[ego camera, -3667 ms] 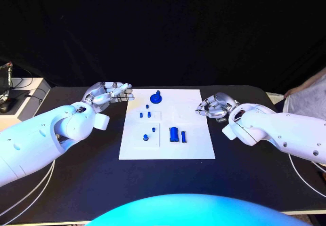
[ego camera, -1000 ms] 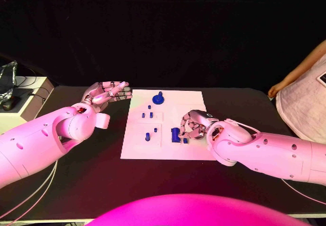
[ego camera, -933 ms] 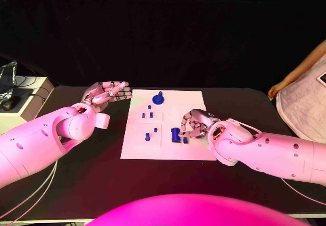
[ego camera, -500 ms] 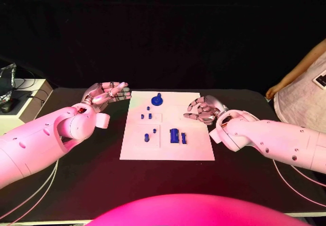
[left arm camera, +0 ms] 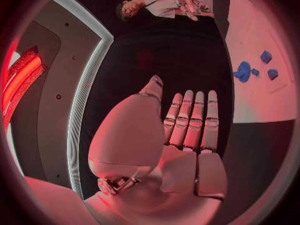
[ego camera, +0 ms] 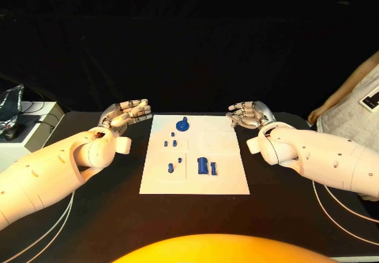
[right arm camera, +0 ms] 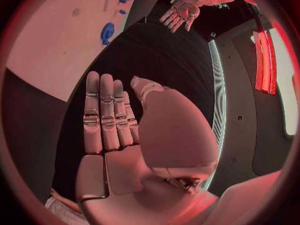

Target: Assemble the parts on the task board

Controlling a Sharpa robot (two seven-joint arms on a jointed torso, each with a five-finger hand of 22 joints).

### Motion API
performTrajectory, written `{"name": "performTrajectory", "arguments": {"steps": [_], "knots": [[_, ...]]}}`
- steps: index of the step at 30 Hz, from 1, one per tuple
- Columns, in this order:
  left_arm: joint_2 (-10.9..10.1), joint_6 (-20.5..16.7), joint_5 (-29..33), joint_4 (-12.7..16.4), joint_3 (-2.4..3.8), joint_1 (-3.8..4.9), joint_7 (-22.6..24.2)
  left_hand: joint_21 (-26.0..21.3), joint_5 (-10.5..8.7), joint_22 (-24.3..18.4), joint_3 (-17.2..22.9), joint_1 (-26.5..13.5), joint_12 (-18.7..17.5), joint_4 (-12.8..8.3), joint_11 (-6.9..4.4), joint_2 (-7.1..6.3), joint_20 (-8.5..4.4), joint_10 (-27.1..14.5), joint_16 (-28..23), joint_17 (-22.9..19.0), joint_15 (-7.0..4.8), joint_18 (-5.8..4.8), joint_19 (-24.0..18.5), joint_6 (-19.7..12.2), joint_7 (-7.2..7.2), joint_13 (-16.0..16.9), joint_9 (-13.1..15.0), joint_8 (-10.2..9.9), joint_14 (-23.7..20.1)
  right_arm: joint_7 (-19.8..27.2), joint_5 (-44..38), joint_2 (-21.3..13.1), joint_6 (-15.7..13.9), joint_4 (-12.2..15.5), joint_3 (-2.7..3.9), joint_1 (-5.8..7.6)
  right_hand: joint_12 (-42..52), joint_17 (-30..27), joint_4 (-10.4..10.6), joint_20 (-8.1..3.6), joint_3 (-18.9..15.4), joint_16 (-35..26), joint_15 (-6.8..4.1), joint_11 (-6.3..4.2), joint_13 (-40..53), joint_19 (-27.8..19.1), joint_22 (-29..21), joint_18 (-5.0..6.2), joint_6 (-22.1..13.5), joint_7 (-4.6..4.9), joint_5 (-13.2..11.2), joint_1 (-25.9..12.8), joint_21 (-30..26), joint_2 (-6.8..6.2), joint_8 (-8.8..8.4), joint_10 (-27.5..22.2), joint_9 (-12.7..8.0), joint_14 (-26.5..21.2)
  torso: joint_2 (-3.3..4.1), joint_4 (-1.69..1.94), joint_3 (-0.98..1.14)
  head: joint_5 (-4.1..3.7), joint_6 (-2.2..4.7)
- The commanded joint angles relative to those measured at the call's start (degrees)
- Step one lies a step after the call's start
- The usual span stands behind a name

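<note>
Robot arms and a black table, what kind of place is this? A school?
Probably a robot lab or demo room, not a school. Two silver hands, left hand and right hand, hover open beside a white task board of small blue parts, with black curtains behind.

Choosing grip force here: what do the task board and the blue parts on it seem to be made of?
The task board looks like matte white plastic or card: flat, thin, no glare. The blue parts look like solid, evenly coloured plastic, possibly printed; too small to be certain.
</note>
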Motion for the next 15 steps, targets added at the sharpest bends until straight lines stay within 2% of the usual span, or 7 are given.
{"name": "performTrajectory", "arguments": {"steps": [1,2,6,7,8,12,15], "knots": [[0.1,-0.9,0.3,0.6,-0.53,0.38,0.3,-2.4,-1.97,-4.9,-4.1,-24.7,-2.4,-11.0,-7.94,3.64,-11.23,-43.1,-2.5,-9.8,-6.99,-6.87,-32.6,-35.6,-6.64,-2.4,-5.8,-4.3,-34.9,0.2,0.3,-0.2,-0.4,1.0,0.15,-0.17,-12.7,-23.6,-10.2,-5.45,-17.8,-25.4,-1.49,-4.10,-18.5,-19.0,-34.7,-7.24,-34.9,-7.22,-5.5,-23.8,-2.5,8.45,-9.53,-54.7,-19.5,-56.2,0.00,-0.07,0.05,0.01,0.38],[0.1,-1.4,0.5,0.9,-0.87,0.59,0.5,-2.4,-1.97,-4.9,-4.1,-26.7,-2.4,-11.0,-7.94,3.64,-11.23,-43.1,-2.5,-9.8,-6.99,-6.87,-32.6,-35.6,-6.64,-2.4,-5.8,-4.3,-34.9,0.6,0.9,-0.2,-0.7,1.4,0.26,-0.22,-12.7,-23.6,-10.2,-5.45,-17.8,-25.4,-1.49,-4.10,-18.5,-59.6,-34.7,-7.24,-34.9,-7.22,-5.5,-25.6,-2.5,8.45,-9.53,-54.7,-19.5,-56.2,-0.01,-0.10,0.10,0.02,0.68],[0.3,-5.5,1.8,2.9,-3.18,2.05,1.9,-2.4,-1.97,-4.9,-4.1,-35.0,-2.4,-11.0,-7.94,3.64,-11.23,-43.1,-2.5,-9.8,-6.99,-6.87,-32.6,-35.6,-6.64,-2.4,-5.8,-4.3,-34.9,3.3,4.9,-0.9,-2.2,4.2,0.97,-0.55,-12.7,-23.6,-10.2,-5.45,-17.8,-25.4,-1.49,-4.10,-18.5,-59.6,-34.7,-7.24,-34.9,-7.22,-5.5,-33.7,-2.5,8.45,-9.53,-54.7,-19.5,-56.2,-0.10,-0.27,0.43,0.09,2.70],[0.4,-6.7,2.2,3.4,-3.86,2.48,2.3,-2.4,-1.97,-4.9,-4.1,-36.6,-2.4,-11.0,-7.94,3.64,-11.23,-43.1,-2.5,-9.8,-6.99,-6.87,-32.6,-35.6,-6.64,-2.4,-5.8,-4.3,-34.9,4.1,6.1,-1.0,-2.6,5.0,1.18,-0.65,-12.7,-23.6,-10.2,-5.45,-17.8,-25.4,-1.49,-4.10,-18.5,-59.6,-34.7,-7.24,-34.9,-7.22,-5.5,-74.6,-2.5,8.45,-9.53,-54.7,-19.5,-56.2,-0.12,-0.32,0.52,0.11,3.30],[0.4,-8.0,2.6,4.1,-4.63,2.96,2.7,-2.4,-1.97,-4.9,-4.1,-77.7,-2.4,-11.0,-7.94,3.64,-11.23,-43.1,-2.5,-9.8,-6.99,-6.87,-32.6,-35.6,-6.64,-2.4,-5.8,-4.3,-34.9,4.9,7.5,-1.3,-3.2,6.0,1.42,-0.76,-12.7,-23.6,-10.2,-5.45,-17.8,-25.4,-1.49,-4.10,-18.5,-59.6,-34.7,-7.24,-34.9,-7.22,-5.5,-74.6,-2.5,8.45,-9.53,-54.7,-19.5,-56.2,-0.15,-0.38,0.63,0.13,3.96],[0.8,-15.4,5.0,7.6,-8.86,5.63,5.2,-2.4,-1.97,-4.9,-4.1,-77.7,-2.4,-11.0,-7.94,3.64,-11.23,-43.1,-2.5,-9.8,-6.99,-6.87,-32.6,-35.6,-6.64,-2.4,-5.8,-4.3,-34.9,9.6,14.6,-2.3,-5.8,10.9,2.68,-1.34,-12.7,-23.6,-10.2,-5.45,-17.8,-25.4,-1.49,-4.10,-18.5,-59.6,-34.7,-7.24,-34.9,-7.22,-5.5,-74.6,-2.5,8.45,-9.53,-54.7,-19.5,-56.2,-0.30,-0.70,1.22,0.26,7.62],[1.1,-20.8,6.7,10.2,-11.92,7.56,6.9,-2.4,-1.97,-4.9,-4.1,-77.7,-2.4,-11.0,-7.94,3.64,-11.23,-43.1,-2.5,-9.8,-6.99,-6.87,-32.6,-35.6,-6.64,-2.4,-5.8,-4.3,-34.9,12.3,18.6,-3.0,-7.4,13.7,3.39,-1.67,-12.7,-23.6,-10.2,-5.45,-17.8,-25.4,-1.49,-4.10,-18.5,-59.6,-34.7,-7.24,-34.9,-7.22,-5.5,-74.6,-2.5,8.45,-9.53,-54.7,-19.5,-56.2,-0.39,-0.90,1.59,0.33,9.87]]}}
